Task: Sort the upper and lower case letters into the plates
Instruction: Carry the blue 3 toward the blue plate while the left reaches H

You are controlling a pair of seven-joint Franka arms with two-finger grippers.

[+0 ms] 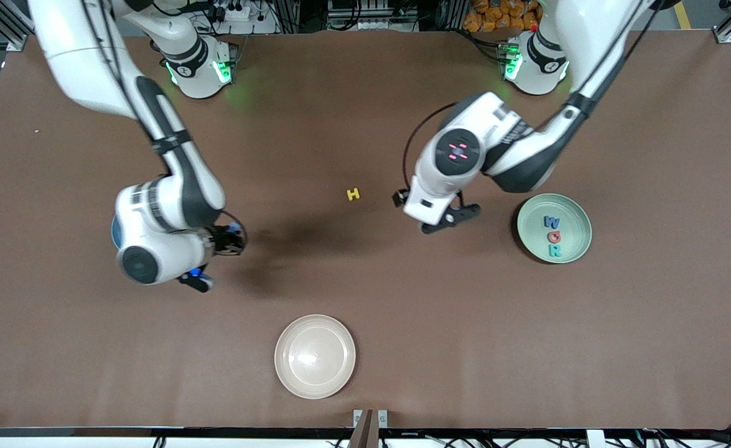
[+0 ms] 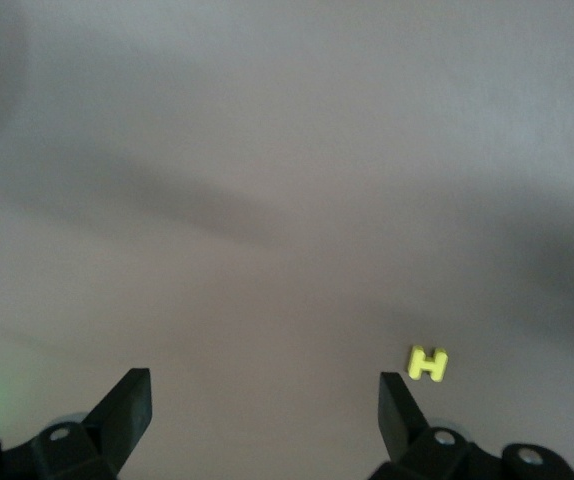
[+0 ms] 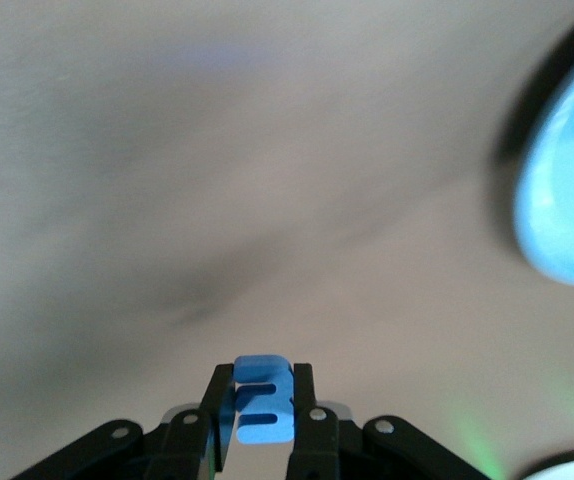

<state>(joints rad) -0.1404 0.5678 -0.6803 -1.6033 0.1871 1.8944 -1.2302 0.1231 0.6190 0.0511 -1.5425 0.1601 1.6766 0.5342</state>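
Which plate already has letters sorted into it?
The pale mint green plate at the left arm's end of the table: three letters lie in it. The cream plate nearest the front camera holds none.

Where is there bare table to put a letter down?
Bare brown table lies between the yellow H and the cream plate, and between that plate and the mint plate. The mint plate is crowded with three letters.

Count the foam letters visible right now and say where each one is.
5. Three lie in the mint green plate: a blue W, a red O, a teal R. A yellow H lies on the table. A blue letter is in the right tool. Others may be hidden.
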